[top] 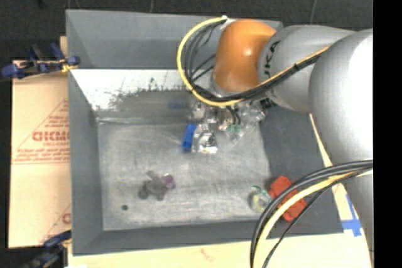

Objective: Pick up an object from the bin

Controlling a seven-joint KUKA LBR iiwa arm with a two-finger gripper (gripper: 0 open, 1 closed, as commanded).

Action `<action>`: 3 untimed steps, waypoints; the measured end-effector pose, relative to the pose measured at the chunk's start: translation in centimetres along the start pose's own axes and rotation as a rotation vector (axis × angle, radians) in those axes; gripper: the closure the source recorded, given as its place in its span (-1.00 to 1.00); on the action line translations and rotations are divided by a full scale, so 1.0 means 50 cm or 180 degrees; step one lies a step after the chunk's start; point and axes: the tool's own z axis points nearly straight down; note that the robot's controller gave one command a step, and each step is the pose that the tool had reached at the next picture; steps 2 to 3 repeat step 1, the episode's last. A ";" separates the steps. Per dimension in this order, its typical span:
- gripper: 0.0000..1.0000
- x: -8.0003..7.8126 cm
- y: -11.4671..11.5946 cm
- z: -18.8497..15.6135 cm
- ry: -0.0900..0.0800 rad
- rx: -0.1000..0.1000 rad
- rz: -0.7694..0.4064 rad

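My gripper (209, 130) hangs below the arm's wrist over the back middle of the bin floor, close to the rear wall. A small blue block-shaped thing (188, 138) lies right at its left side, touching or nearly touching it. I cannot tell whether the blue thing is held. A small dark grey thing with a purple part (157, 186) lies on the floor further front and left, well apart from the gripper.
An orange-red thing (284, 196) lies at the bin's front right corner with a small pale, clear thing (256, 198) beside it. The arm with its orange cover and cables reaches in from the right across the bin's back right.
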 end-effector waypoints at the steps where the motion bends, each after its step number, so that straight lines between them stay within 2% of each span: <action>1: 1.00 0.000 -0.002 -0.393 -0.0026 0.0005 -0.0316; 3: 1.00 0.000 -0.002 -0.393 -0.0026 0.0005 -0.0316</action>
